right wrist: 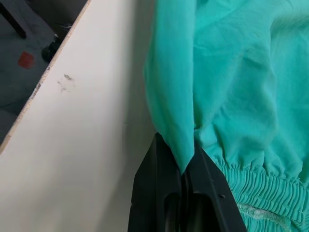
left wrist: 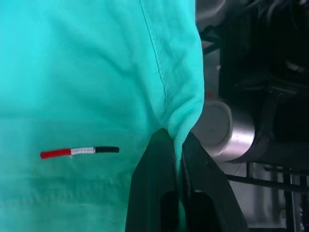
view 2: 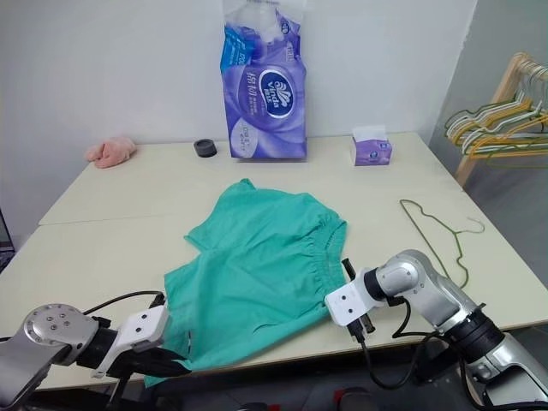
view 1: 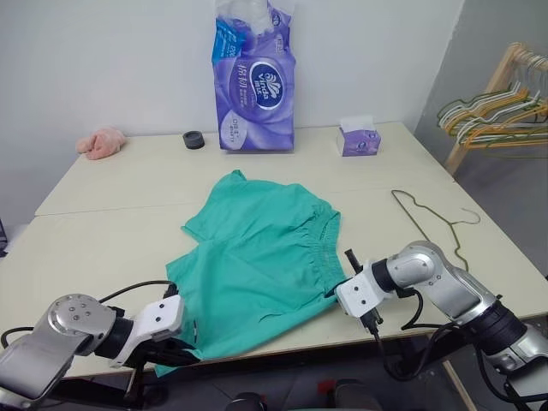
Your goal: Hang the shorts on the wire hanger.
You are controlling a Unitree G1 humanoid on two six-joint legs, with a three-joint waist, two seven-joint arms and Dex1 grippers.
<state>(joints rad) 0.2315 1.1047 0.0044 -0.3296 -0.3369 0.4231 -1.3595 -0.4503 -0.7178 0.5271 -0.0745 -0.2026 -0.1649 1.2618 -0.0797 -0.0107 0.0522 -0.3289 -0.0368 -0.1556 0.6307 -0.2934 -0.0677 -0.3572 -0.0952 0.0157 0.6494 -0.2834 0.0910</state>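
The teal-green shorts [view 1: 257,261] lie spread on the cream table [view 1: 111,231], with one leg reaching the near edge. My left gripper [left wrist: 177,141] is shut on the hem of that leg at the table's front edge [view 1: 187,349], close to a small red, white and black stitched mark [left wrist: 79,152]. My right gripper [right wrist: 179,153] is shut on a fold of the shorts beside the gathered waistband [right wrist: 251,186], at the shorts' right side [view 1: 336,291]. The thin olive wire hanger [view 1: 431,218] lies flat on the table to the right of the shorts, apart from both grippers.
A tall purple tissue pack [view 1: 255,86] stands at the back, with a small purple tissue box [view 1: 358,139] to its right, a black ring [view 1: 194,139] to its left and a pink cloth [view 1: 101,142] at the far left. A wooden rack of coloured hangers [view 1: 497,107] stands beyond the table's right edge.
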